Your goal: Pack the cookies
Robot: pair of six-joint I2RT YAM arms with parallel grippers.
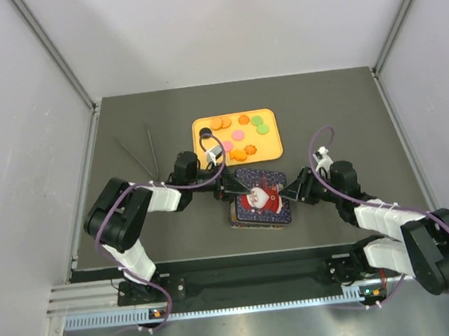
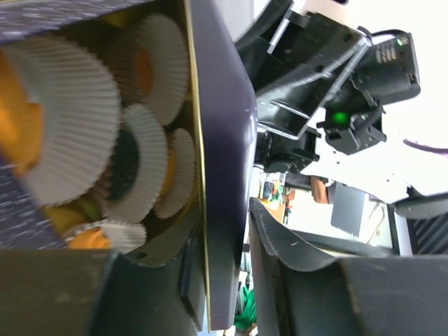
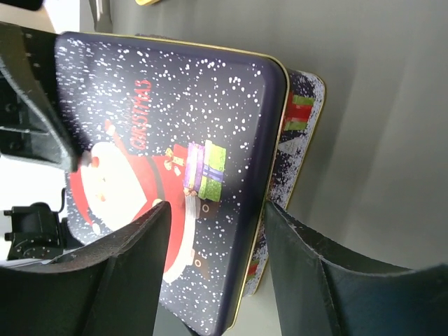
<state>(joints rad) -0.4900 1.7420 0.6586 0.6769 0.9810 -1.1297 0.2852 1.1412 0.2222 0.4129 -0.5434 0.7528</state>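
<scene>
Table, dark grey; orange tray at 12 o'clock from Santa lid; left gripper at lid's 9, right gripper at 3, jaws part-open astride its rim, hold unclear; cookies on tray.

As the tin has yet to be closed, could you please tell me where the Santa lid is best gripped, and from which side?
Probably the thin rim at the left or right edge of the Santa lid, approached sideways. It is a wide flat panel lying skewed over the tin base, so only its edges fit between the jaws.
</scene>
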